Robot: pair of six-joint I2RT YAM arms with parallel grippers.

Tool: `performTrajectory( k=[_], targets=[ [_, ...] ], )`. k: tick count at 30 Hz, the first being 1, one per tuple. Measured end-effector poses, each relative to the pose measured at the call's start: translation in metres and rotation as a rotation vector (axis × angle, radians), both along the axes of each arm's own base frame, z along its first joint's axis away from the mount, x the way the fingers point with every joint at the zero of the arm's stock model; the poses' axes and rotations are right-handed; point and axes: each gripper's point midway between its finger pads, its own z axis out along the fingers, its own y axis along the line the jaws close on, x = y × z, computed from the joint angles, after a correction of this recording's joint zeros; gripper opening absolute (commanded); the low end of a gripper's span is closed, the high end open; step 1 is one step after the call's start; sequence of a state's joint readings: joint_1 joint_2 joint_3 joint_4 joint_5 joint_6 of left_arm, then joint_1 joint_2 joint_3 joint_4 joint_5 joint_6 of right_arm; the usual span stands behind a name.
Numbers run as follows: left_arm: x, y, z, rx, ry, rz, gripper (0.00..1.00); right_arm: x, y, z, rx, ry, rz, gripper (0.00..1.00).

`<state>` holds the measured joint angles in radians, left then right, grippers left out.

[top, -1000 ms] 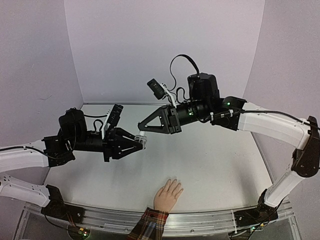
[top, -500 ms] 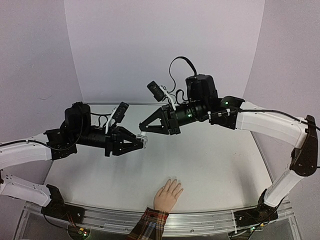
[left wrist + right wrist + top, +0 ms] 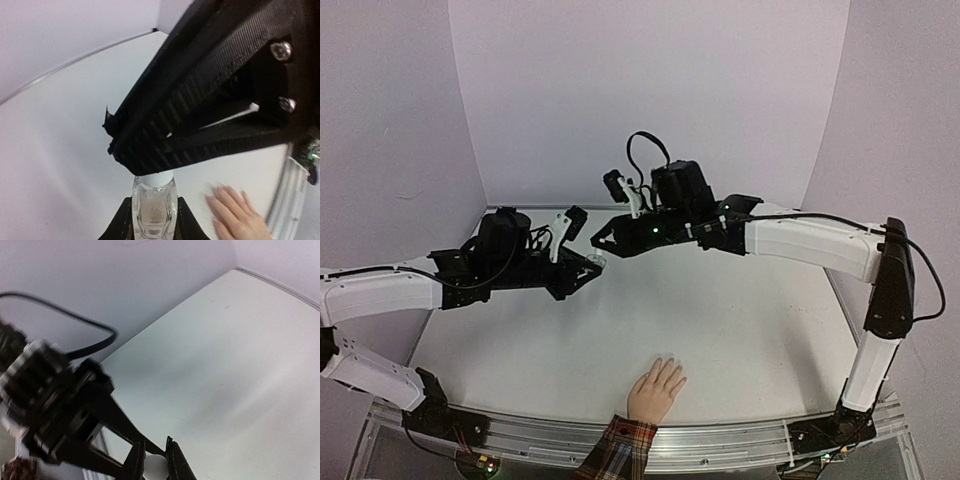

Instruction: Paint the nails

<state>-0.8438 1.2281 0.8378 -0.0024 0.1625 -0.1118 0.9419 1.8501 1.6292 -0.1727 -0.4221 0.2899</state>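
Note:
A small clear bottle point(image 3: 154, 212) with a white cap point(image 3: 154, 179) is held above the table, with my left gripper point(image 3: 590, 264) shut on its glass body. My right gripper point(image 3: 599, 243) comes in from the right and is shut on the white cap point(image 3: 155, 468), its dark fingers point(image 3: 135, 460) on either side of it. The peach hand point(image 3: 657, 388) lies flat at the table's near edge, fingers pointing away, with a red plaid cuff point(image 3: 618, 448). Its nails point(image 3: 666, 363) are too small to make out. In the left wrist view the hand point(image 3: 235, 212) appears blurred at lower right.
The white table point(image 3: 750, 320) is closed in by lilac walls at the back and sides. The metal rail point(image 3: 720, 445) runs along the near edge. Both arms meet high over the table's back-left part, well away from the hand.
The left gripper carried the bottle back and slightly up. The right gripper stayed at the bottle's cap and moved with it. The hand stayed still.

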Motion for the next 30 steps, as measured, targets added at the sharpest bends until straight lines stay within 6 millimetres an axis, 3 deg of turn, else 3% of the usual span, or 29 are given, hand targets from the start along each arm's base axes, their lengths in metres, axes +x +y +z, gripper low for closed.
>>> performTrajectory(
  k=[4, 8, 13, 17, 20, 26, 30],
  targets=[
    [0.043, 0.0, -0.007, 0.063, -0.16, 0.15, 0.0, 0.042, 0.0, -0.005, -0.04, 0.027, -0.359, 0.0],
    [0.066, 0.0, 0.004, 0.042, -0.267, 0.24, 0.0, 0.061, 0.0, 0.007, -0.04, -0.002, -0.588, 0.02],
    [0.068, -0.004, 0.026, -0.04, -0.305, 0.263, 0.0, 0.059, -0.006, 0.028, -0.02, -0.035, -0.687, 0.4],
    [0.063, -0.002, 0.043, -0.117, -0.287, 0.268, 0.0, 0.041, -0.012, 0.026, -0.077, -0.041, -0.644, 0.77],
    [0.054, 0.002, 0.05, -0.161, -0.246, 0.258, 0.0, 0.025, -0.027, 0.035, -0.117, -0.062, -0.564, 0.95],
    [0.015, 0.002, 0.073, -0.258, -0.162, 0.108, 0.0, -0.031, -0.056, 0.076, -0.098, -0.102, -0.2, 0.95],
    [-0.02, -0.012, 0.08, -0.302, -0.098, -0.092, 0.0, -0.067, -0.057, 0.104, -0.022, -0.14, 0.063, 0.78]
  ],
)
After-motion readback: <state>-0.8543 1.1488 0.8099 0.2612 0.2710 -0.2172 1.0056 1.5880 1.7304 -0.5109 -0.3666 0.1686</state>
